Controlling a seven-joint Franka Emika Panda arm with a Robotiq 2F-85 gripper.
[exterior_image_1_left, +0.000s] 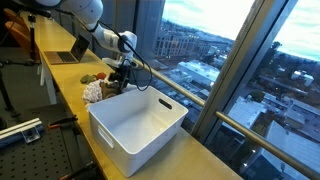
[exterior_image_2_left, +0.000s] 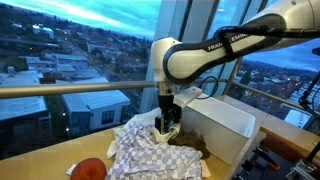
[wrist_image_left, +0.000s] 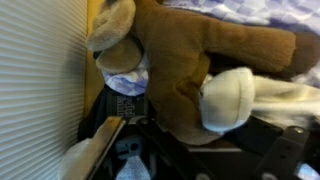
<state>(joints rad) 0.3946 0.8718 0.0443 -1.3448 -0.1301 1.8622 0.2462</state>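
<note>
— One brown plush toy (wrist_image_left: 190, 60) fills the wrist view, right up against the end effector (exterior_image_2_left: 168, 124)!
— Wide or narrow? Fairly wide. Toy's against the blue-checked cloth (exterior_image_2_left: 140, 150), left of the white plastic bin (exterior_image_2_left: 225, 125).

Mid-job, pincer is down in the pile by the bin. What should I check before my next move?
1. Pincer low over the checked cloth: ok.
2. Brown plush toy right under the wrist camera: ok.
3. Grip on the toy: not yet; plush fills the wrist view.
4. White bin upright beside the pile: ok.
5. Red object apart from the pincer: ok.
</note>
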